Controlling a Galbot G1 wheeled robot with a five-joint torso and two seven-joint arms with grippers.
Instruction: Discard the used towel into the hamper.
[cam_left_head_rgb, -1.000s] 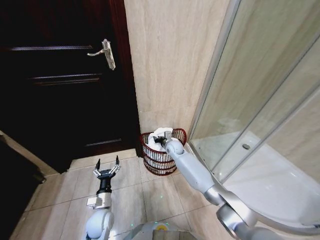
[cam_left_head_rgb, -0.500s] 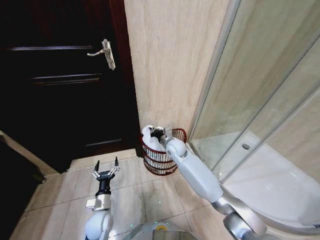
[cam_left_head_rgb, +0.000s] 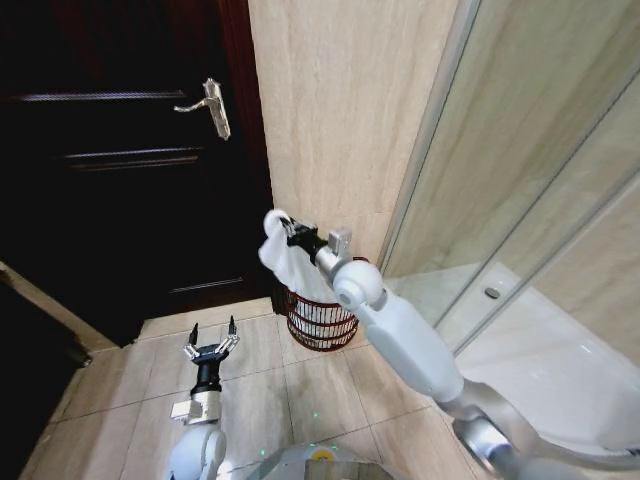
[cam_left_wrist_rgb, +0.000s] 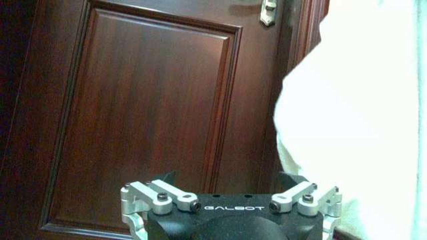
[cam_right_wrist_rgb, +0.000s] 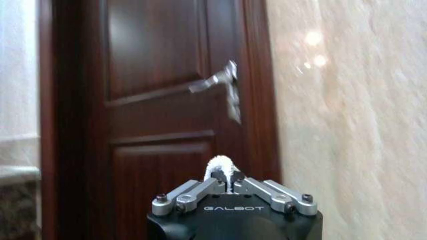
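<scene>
My right gripper (cam_left_head_rgb: 289, 231) is shut on a white towel (cam_left_head_rgb: 282, 262), which hangs bunched in the air above and slightly left of the hamper (cam_left_head_rgb: 322, 322). The hamper is a small dark reddish-brown wire basket standing on the floor against the beige wall. In the right wrist view the gripper (cam_right_wrist_rgb: 227, 181) pinches a tuft of towel (cam_right_wrist_rgb: 221, 163) in front of the dark door. My left gripper (cam_left_head_rgb: 211, 342) is open low over the floor tiles, left of the hamper. In the left wrist view, that gripper (cam_left_wrist_rgb: 227, 181) faces the door, with the towel (cam_left_wrist_rgb: 360, 125) beside it.
A dark wooden door (cam_left_head_rgb: 120, 170) with a metal lever handle (cam_left_head_rgb: 210, 105) fills the left. A beige tiled wall (cam_left_head_rgb: 340, 120) stands behind the hamper. A glass shower enclosure (cam_left_head_rgb: 520, 200) with a white tray (cam_left_head_rgb: 540, 370) is on the right. Floor tiles (cam_left_head_rgb: 250, 400) lie in front.
My right gripper has risen out of the hamper and moved up and left, carrying the towel with it. The left arm has not moved.
</scene>
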